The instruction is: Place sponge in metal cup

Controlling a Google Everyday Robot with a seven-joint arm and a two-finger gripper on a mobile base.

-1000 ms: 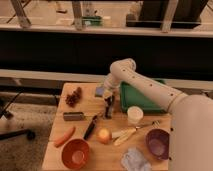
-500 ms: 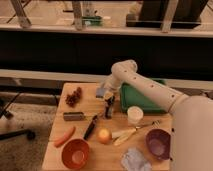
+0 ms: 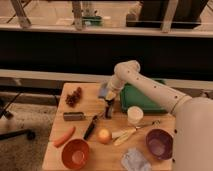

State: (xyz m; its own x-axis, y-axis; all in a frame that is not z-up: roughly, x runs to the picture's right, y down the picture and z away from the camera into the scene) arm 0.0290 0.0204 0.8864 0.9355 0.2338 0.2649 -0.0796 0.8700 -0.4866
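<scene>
Change: the gripper (image 3: 109, 109) has moved only slightly over the last second and now stands low over the table (image 3: 56, 134), near the board's middle. Nothing else on the board has shifted.
Meaning for the task: in my judgement this is the approach to a place. The sponge is not in any cup, so the placing is still ahead.
Grey block (image 3: 74, 116): lies flat, well to the left of the gripper and nearer the camera. It may be the metal cup on its side, but I cannot confirm that.
Black-handled tool (image 3: 91, 127): lies just below and left of the gripper, apart from it.
Sponge (image 3: 102, 90): I take the blue patch to be the sponge. It sits at the gripper's fingers and moves along with them.
Gripper opening: cannot tell, because the tip reads as one dark shape.
White cup (image 3: 134, 114): upright, right of the gripper, near but apart.
Green tray (image 3: 150, 102): right of and behind the gripper, partly under the arm.
</scene>
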